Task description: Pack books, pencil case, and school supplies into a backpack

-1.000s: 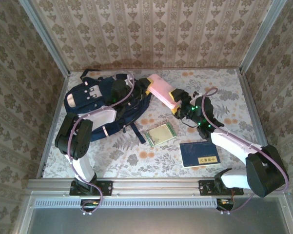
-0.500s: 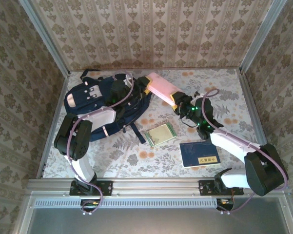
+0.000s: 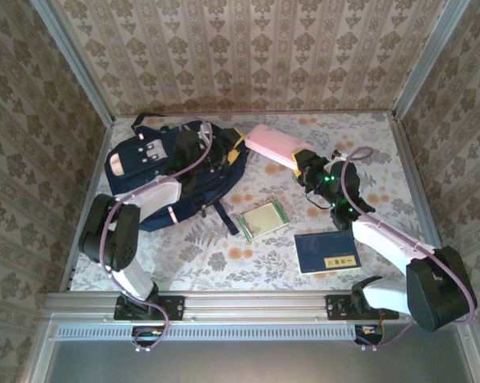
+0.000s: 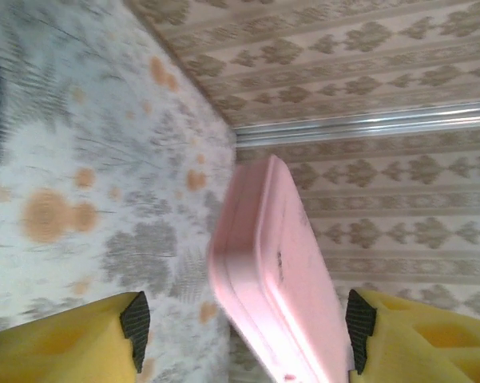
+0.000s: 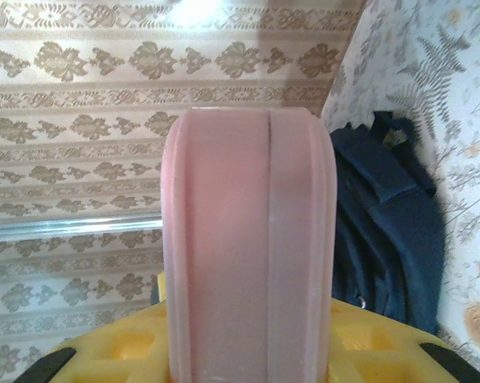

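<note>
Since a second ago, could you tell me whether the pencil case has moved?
Yes. The pencil case, held by the right hand, swung to the right, away from the left hand.

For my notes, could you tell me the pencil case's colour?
The pencil case is pale pink, clearest in the right wrist view.

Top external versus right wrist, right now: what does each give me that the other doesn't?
Top external adds the green-and-white pad and the navy book lying on the table, apart from the backpack. Right wrist adds the seam running down the pencil case, close up between yellow fingers. Both show the pencil case in the right gripper, with the backpack beyond.
</note>
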